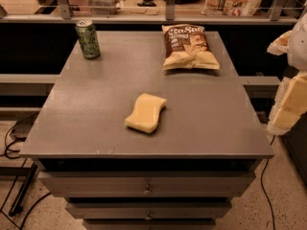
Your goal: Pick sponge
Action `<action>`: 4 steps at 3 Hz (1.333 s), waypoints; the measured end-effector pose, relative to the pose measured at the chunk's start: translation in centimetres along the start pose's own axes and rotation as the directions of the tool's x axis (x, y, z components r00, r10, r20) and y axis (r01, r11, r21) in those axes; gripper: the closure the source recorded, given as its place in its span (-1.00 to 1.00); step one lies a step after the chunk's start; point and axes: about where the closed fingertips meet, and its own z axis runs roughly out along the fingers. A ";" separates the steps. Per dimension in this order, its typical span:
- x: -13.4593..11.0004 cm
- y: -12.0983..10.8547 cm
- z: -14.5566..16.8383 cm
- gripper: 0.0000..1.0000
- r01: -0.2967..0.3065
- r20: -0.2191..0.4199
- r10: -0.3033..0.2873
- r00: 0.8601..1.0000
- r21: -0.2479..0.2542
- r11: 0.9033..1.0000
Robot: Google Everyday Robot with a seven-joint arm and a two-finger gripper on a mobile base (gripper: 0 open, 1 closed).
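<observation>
Progress is judged to be at the very start: nothing is gripped and no contact is made with the target. Pale yellow, flat foam sponge with wavy hourglass sides (146, 112) is seen lying flat on the grey metal cabinet top (86, 128), a little in front of centre and nearer the front edge than the back, with its long axis running diagonally from front-left to back-right. It is untouched and well apart from the other items on the surface. Brown-and-cream crinkled chip bag (189, 47) is placed at the back right, and a green drinks can (88, 39) is stood upright at the back-left corner. Neither is near the sponge, so no obstruction is expected on the approach. Robot's yellowish blocky gripper (291, 104) is caught at the right edge of the view, out past the cabinet's right side and well apart from the sponge. It is partly cut off by the frame, but it is spread wide open. Nothing is seen held by the visible part. Left to do, by estimate, is the whole pick: gripper to be brought across over the top, lined up on the sponge's narrow waist, lowered, closed and lifted. Soft foam is expected to compress under grip, so a firm closure is probably needed. Given the low profile, a descent almost to the surface is likely called for. Grey drawers (146, 185) below the top are shut and not involved.
</observation>
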 end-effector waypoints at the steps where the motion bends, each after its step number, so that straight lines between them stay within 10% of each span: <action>1: 0.0 0.0 0.0 -1.00 0.000 0.000 0.000 1.000 0.000 1.000; 2: -0.9 0.0 0.2 -1.00 0.022 0.069 -0.022 0.997 -0.004 1.000; 4: -11.0 1.9 1.4 -1.00 0.186 0.309 -0.173 0.935 -0.012 0.982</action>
